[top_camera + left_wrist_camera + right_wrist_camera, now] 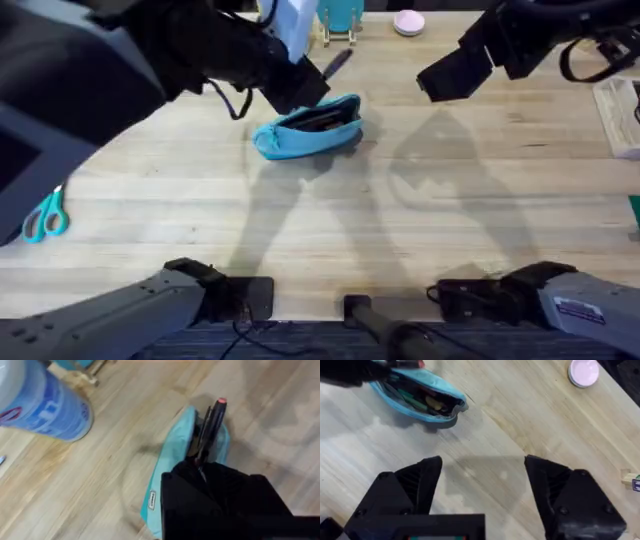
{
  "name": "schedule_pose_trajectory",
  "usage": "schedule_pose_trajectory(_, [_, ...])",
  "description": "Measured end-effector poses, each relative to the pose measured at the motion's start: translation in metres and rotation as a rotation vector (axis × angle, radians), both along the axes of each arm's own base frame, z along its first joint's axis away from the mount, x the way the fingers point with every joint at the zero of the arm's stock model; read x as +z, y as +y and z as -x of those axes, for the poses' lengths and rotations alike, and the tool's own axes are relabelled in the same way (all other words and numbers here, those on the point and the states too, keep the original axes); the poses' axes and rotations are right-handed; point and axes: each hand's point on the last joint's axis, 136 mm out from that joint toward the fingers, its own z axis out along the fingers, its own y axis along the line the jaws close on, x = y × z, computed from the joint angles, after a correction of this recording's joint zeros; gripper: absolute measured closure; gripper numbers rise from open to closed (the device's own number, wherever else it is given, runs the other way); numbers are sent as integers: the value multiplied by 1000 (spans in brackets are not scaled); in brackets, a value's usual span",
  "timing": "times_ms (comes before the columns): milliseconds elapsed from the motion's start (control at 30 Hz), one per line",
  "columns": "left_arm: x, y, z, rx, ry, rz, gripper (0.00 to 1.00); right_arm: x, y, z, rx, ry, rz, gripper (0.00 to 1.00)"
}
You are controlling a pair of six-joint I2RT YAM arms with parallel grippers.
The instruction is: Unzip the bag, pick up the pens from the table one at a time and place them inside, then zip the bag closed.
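Pen (212, 425) clamped in left fingers (200, 462), tip over open bag (172, 455).

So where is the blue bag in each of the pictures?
Overhead: the bag lies on the table, above the middle, under the left arm's tool.
Left wrist: the bag is in the middle, with a pen held over its opening.
Right wrist: the bag is at the upper left, unzipped.
Shared landmark: the pink round thing, also seen in the right wrist view.
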Motion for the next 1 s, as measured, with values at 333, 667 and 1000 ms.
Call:
schedule_pose_trajectory(333, [-24,-22,-3,-142,47,28,957,0,0,0,0,0,0,3])
schedule_pose_trajectory(667, [-58,-35,-5,-254,108,21,957,0,-1,-1,-3,-5,3,4])
schedule_pose_trajectory(1000, [-87,-17,2,-224,199,-95,957,0,-1,-1,-5,-6,5,4])
